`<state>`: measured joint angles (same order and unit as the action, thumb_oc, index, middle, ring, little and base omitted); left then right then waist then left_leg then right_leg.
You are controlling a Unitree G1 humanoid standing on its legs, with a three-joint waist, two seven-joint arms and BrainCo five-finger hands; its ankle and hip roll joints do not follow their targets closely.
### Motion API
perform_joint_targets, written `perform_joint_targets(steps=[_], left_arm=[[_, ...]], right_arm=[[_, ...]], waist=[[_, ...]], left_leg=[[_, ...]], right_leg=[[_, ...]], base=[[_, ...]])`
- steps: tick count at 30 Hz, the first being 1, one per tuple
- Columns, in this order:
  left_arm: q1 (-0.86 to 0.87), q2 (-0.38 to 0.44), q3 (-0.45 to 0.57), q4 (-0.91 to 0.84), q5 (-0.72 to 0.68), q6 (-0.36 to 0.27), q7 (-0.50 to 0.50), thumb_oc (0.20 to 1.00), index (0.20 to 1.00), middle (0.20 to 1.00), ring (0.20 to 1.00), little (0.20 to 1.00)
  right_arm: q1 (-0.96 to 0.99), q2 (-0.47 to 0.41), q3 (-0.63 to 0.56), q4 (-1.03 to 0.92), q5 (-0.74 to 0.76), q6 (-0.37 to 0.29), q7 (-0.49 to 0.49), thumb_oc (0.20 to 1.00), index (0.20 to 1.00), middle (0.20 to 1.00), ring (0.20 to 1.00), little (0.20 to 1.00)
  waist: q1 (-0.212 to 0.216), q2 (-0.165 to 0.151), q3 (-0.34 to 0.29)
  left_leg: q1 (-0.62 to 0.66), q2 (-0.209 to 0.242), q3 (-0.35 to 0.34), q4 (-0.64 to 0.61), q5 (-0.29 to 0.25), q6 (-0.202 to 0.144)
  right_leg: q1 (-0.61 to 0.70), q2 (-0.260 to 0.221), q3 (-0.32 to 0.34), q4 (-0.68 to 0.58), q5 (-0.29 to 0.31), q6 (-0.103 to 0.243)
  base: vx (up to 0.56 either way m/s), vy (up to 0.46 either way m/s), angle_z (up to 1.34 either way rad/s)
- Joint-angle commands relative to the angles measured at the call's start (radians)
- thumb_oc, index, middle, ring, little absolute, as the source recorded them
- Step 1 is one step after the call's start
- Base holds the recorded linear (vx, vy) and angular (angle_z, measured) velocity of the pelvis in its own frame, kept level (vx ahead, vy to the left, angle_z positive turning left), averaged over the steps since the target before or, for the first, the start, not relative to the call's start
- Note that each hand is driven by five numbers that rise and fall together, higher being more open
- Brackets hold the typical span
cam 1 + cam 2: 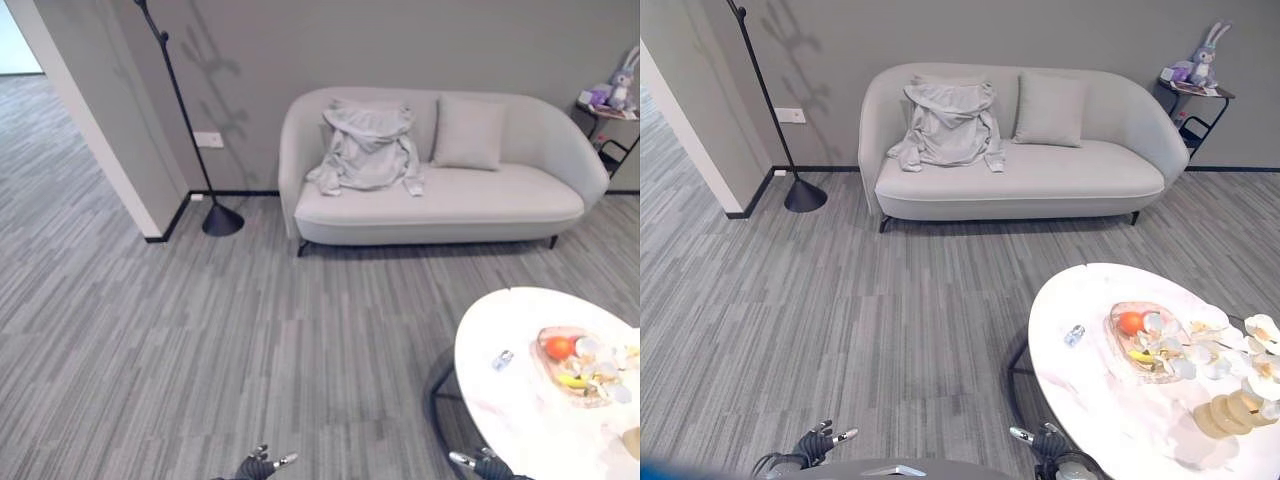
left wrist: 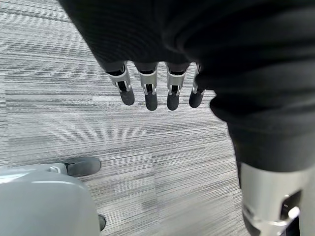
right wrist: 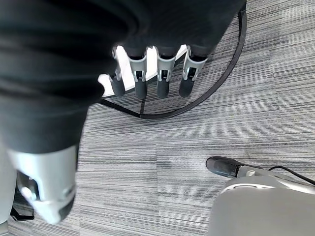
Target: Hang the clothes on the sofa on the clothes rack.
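Note:
A light grey hooded garment [image 1: 368,148] is draped over the back and seat at the left end of a pale sofa [image 1: 520,205] across the room. The clothes rack [image 1: 180,110], a thin black pole with pegs on a cone base, stands left of the sofa by the wall. My left hand [image 1: 262,462] and right hand [image 1: 478,462] hang low at the bottom edge, far from the sofa. In the wrist views the left hand's fingers [image 2: 147,93] and the right hand's fingers [image 3: 162,81] point straight down at the floor and hold nothing.
A round white table [image 1: 1090,400] with a black ring base [image 3: 216,83] stands at the right, close to my right hand; it carries a fruit dish [image 1: 1145,340] and flowers. A cushion [image 1: 468,132] lies on the sofa. A side table with a toy rabbit [image 1: 1202,60] stands far right.

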<state>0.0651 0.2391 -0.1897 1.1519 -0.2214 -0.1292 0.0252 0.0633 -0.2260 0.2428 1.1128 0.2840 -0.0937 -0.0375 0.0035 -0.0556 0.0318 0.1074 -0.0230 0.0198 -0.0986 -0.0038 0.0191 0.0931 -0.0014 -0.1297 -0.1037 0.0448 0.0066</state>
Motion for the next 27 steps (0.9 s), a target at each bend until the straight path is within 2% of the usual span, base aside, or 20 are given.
perform_joint_targets(steps=[1,27], left_arm=[[-0.092,0.001,-0.026,0.050,0.020,-0.040,-0.005,1.000,1.000,1.000,1.000,1.000],[-0.107,-0.004,-0.029,0.060,0.023,-0.036,0.006,1.000,1.000,1.000,1.000,1.000]], right_arm=[[-0.054,-0.024,-0.007,0.007,0.007,-0.022,0.004,1.000,1.000,1.000,1.000,1.000],[-0.065,-0.021,0.040,0.006,-0.054,-0.007,0.006,1.000,1.000,1.000,1.000,1.000]], waist=[[0.002,0.026,0.030],[0.009,0.024,0.033]], left_leg=[[0.032,0.034,0.022,0.011,-0.049,-0.059],[0.022,0.024,0.021,0.011,-0.051,-0.051]], right_leg=[[0.049,-0.087,-0.002,0.016,-0.063,0.133],[0.038,-0.095,-0.004,0.016,-0.056,0.140]], base=[[0.00,0.000,0.00],[0.00,0.003,0.00]])
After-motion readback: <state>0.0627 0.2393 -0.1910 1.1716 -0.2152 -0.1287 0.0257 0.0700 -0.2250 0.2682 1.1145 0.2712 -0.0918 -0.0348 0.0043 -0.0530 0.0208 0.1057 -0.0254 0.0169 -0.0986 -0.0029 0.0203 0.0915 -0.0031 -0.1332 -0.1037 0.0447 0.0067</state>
